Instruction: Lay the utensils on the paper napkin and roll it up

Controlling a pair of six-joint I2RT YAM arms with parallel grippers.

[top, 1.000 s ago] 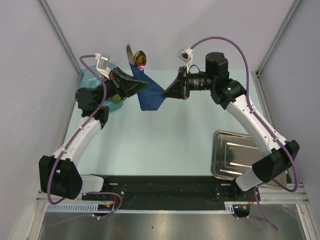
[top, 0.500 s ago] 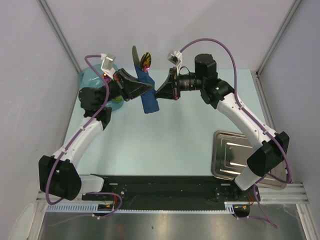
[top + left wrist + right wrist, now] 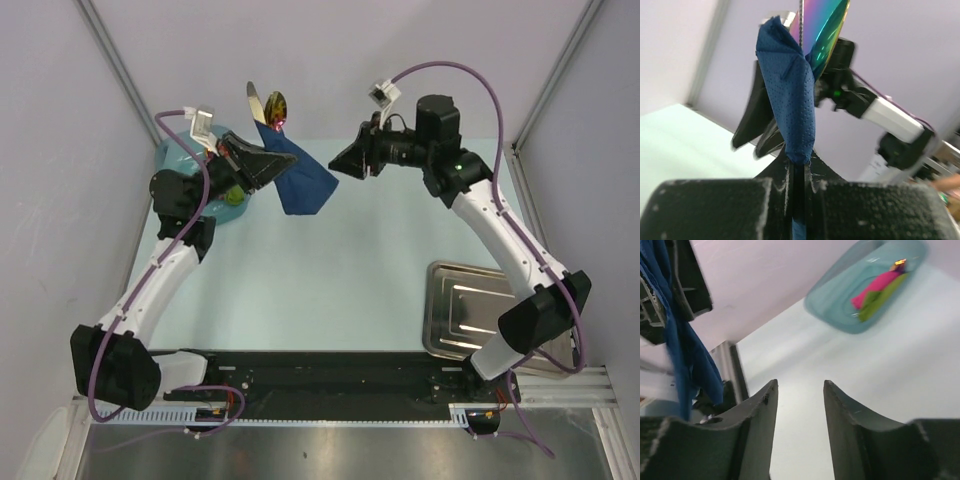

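Observation:
The navy paper napkin [image 3: 305, 185] hangs in the air above the far part of the table, wrapped around the utensils. My left gripper [image 3: 284, 167] is shut on its rolled end [image 3: 790, 100]. Two utensils stick up out of the roll, a shiny gold spoon bowl [image 3: 277, 105] with a red glint and a blade [image 3: 257, 102]. In the left wrist view the spoon [image 3: 827, 25] shows rainbow-shiny above the napkin. My right gripper [image 3: 337, 163] stands open just right of the napkin, apart from it. Nothing is between its fingers [image 3: 762, 405]. The napkin [image 3: 687, 355] hangs at the left of that view.
A pale teal tub [image 3: 172, 158] stands at the far left, partly behind my left arm. It holds a pink piece [image 3: 875, 286] and a lime-green piece [image 3: 879, 301]. A steel tray [image 3: 468, 305] lies at the near right.
My right gripper has opened, let go of the napkin and drawn back to the right. The napkin's loose corner now hangs spread from my left gripper, which has swung slightly left.

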